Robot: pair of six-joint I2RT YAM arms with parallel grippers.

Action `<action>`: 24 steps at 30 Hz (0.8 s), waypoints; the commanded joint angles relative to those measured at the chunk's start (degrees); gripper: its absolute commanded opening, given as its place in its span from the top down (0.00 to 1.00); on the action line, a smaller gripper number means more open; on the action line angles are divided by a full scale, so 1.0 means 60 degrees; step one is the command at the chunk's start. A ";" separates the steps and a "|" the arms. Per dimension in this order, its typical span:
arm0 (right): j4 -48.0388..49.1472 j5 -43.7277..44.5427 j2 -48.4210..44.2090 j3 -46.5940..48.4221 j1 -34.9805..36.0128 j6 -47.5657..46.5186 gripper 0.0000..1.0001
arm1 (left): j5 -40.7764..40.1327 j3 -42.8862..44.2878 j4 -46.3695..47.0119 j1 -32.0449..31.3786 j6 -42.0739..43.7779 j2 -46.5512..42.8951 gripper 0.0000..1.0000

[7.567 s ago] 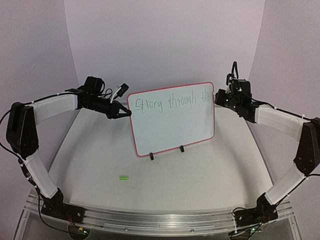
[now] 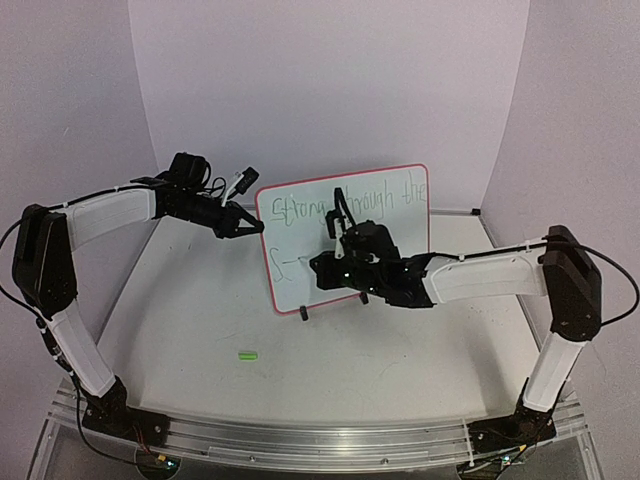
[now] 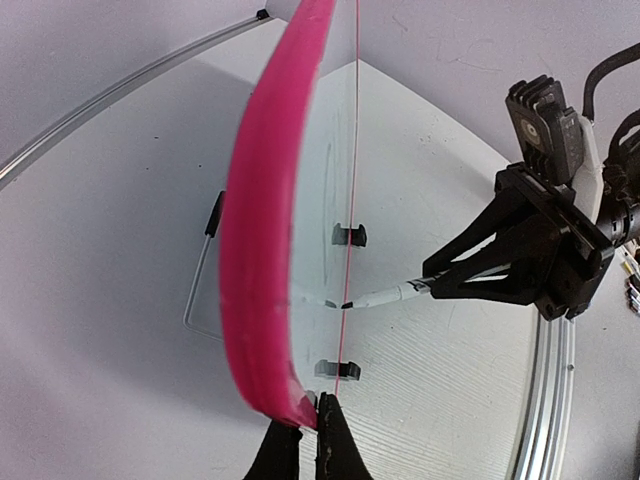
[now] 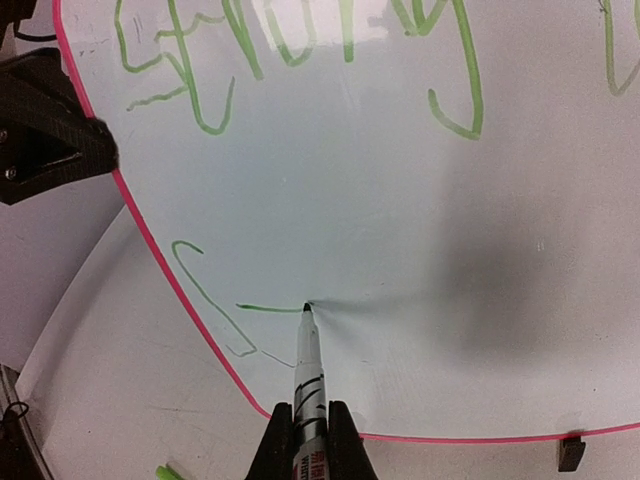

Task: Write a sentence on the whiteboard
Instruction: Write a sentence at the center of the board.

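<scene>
Writing on the rectangular glossy white whiteboard (image 2: 402,232) with its thin pink-red rounded frame is partly done. A top line in green ink (image 2: 410,192) reads, as far as we can make out, "Strong through the" and runs almost to the right edge. Below it a second line has only begun, with a looping letter like an S (image 4: 200,290) near the left frame and a short level stroke (image 4: 270,308) beside it.

The whiteboard stands nearly upright on small black clip feet (image 4: 570,452) toward the back of the pale bench (image 2: 200,300), its face turned to the arms.

The slim white marker pen (image 4: 307,370) has its tip touching the whiteboard at the right end of that level stroke. The right gripper (image 4: 305,445) is clamped narrowly around the pen's barrel and reaches in across the front of the whiteboard. The left gripper (image 3: 310,440) is pinched closed on the pink frame at the left edge, which we take as steadying the whiteboard against the push of the pen.

We judge that the rest of the second line is what remains, and most of the lower half of the whiteboard is blank. How many words are left we cannot tell, since the task names no wording.

A small green piece (image 2: 247,355), perhaps the pen's cap, lies on the bench well apart from the whiteboard, nearer the arm bases.
</scene>
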 commanded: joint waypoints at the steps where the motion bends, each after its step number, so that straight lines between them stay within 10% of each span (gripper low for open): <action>1: 0.0516 -0.0666 -0.0696 -0.0033 -0.0052 -0.0325 1.00 | -0.0538 -0.0091 -0.0818 -0.0234 0.0728 -0.0003 1.00; 24: 0.0441 -0.1017 0.0358 0.0570 -0.0351 -0.0152 1.00 | -0.0553 -0.0089 -0.0810 -0.0235 0.0741 0.0066 1.00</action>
